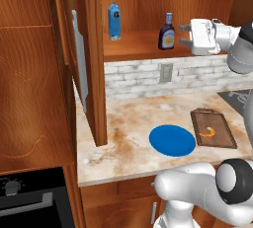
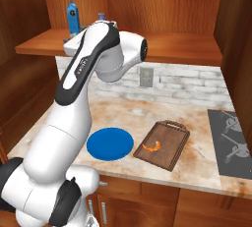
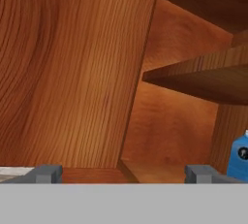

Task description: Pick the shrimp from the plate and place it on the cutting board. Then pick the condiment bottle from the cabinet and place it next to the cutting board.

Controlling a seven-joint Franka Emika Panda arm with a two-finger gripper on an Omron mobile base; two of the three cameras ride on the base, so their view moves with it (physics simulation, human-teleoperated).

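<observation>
Jaws: my jaws (image 1: 186,34) stand spread wide, gripping nothing, level with the cabinet (image 1: 148,44) shelf, just right of the condiment bottle (image 1: 166,31).
Shrimp: shrimp (image 1: 210,132) lies on the cutting board (image 1: 222,140), beside the plate (image 1: 172,140).

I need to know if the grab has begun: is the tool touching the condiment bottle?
Apart. In the left base view the open tool sits to the right of the condiment bottle on the cabinet shelf, with bare wood showing between them.

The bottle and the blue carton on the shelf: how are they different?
The bottle is dark, rounded, with a narrow neck; the carton is bright blue and rectangular. The bottle stands nearer the open gripper; the carton is further left, nearer the door. Both stand upright on the cabinet shelf.
</observation>
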